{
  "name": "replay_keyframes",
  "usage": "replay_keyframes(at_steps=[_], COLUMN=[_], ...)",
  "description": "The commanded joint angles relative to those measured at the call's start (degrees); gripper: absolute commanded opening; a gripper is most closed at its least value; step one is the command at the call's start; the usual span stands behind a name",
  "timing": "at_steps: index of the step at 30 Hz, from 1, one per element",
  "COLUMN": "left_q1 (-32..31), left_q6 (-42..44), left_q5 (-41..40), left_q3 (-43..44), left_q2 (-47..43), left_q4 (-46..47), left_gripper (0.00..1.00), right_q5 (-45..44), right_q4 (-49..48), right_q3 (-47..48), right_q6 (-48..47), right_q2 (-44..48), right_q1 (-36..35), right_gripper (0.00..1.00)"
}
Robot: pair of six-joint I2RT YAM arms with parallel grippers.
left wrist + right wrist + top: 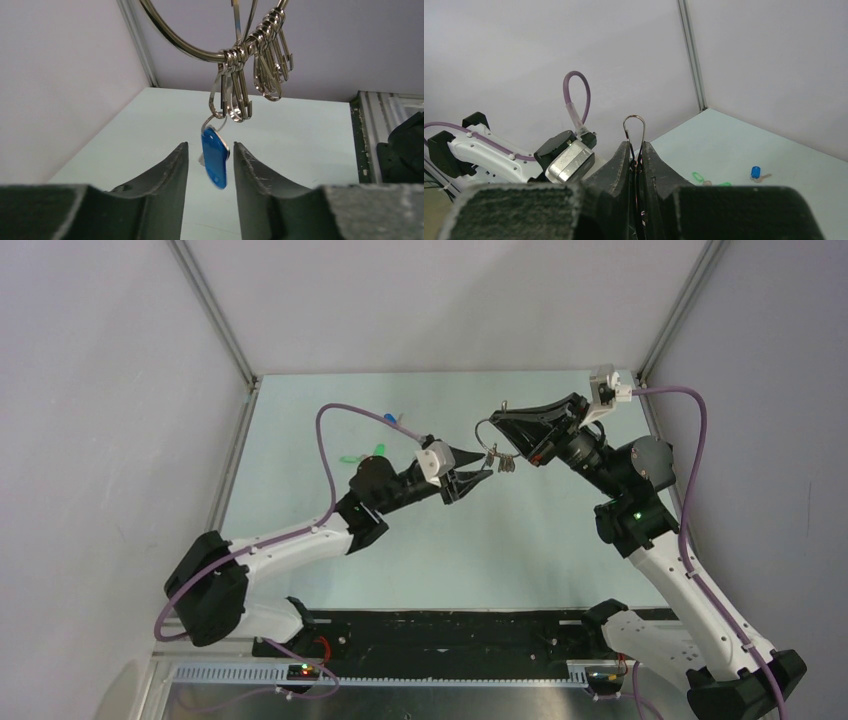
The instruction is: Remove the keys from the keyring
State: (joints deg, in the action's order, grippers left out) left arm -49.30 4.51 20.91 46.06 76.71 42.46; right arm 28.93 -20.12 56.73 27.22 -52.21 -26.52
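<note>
the right pincer (635, 149) is clamped shut on the thin wire of the keyring (175, 42) and holds it in the air above the counter (520, 540). a bunch of silver clips (267, 75) hangs on the ring's lower arc. a blue-capped key (215, 162) dangles from 1 clip, between the 2 fingers (170, 175) of the left pincer (210, 150). that pincer's jaws stand part open, with a sliver of gap on each side of the key, so it is not gripped. well apart from the ring, 2 green-capped keys (698, 176) and a loose blue key (755, 172) lie on the counter, near its far left corner in the top view.
</note>
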Motion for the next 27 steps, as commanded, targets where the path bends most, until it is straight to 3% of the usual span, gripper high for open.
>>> replay_keyframes(at_steps=[1, 6, 9, 11, 20, 27], left_q1=[-0.3, -0.3, -0.3, -0.3, -0.3, -0.3], left_q6=[-0.1, -0.4, -0.1, -0.1, -0.4, 3.1], left_q5=[0.0, 0.8, 0.9, 0.8, -4.7, -8.4], left_q3=[2.9, 3.3, 2.7, 2.3, -2.7, -1.4], left_q2=[1.3, 2.3, 2.0, 1.7, -4.5, -11.5], left_q4=[2.9, 2.9, 2.9, 2.9, 0.9, -13.8], left_gripper=[0.37, 0.23, 0.06, 0.01, 0.0, 0.0], right_q5=[-1.4, -2.6, -4.1, -5.1, -9.2, -8.6], right_q4=[-2.6, -1.7, -1.2, -0.3, 5.2, 3.8], right_q3=[2.8, 2.8, 2.8, 2.9, 1.4, -3.3], right_q6=[-0.2, -1.0, -1.3, -1.9, -5.7, -5.5], right_q2=[1.1, 1.6, 1.8, 2.3, 4.6, 5.2], right_q1=[-0.2, -0.2, -0.1, -0.1, 0.0, 0.1], right_gripper=[0.0, 0.0, 0.0, 0.0, 0.0, 0.0])
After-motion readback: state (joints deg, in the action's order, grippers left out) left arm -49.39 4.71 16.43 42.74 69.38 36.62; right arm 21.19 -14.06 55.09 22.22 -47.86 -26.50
